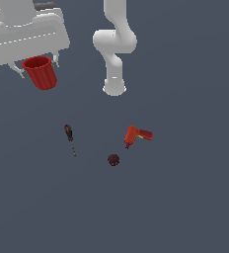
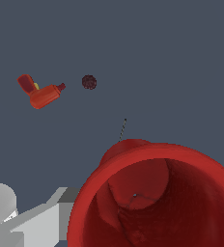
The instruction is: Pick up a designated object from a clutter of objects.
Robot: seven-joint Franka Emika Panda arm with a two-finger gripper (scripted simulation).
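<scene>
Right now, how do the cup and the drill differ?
The cup is up between the gripper fingers, off the floor; the drill lies on its side on the floor. The cup is plain red, round and hollow; the drill is red-orange with a handle bent off its body. In the exterior view the cup looks bigger, though it may sit nearer the camera. Both are reddish.

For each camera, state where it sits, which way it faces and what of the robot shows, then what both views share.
Exterior view: off the arm, high up, looking down at the floor; shows the arm's base, links and the pincer gripping the red cup lifted above the screwdriver.
Wrist view: on the wrist, looking past a pincer finger and into the cup's mouth toward the floor.
Shared: cup, power drill, maroon ball, screwdriver.
</scene>
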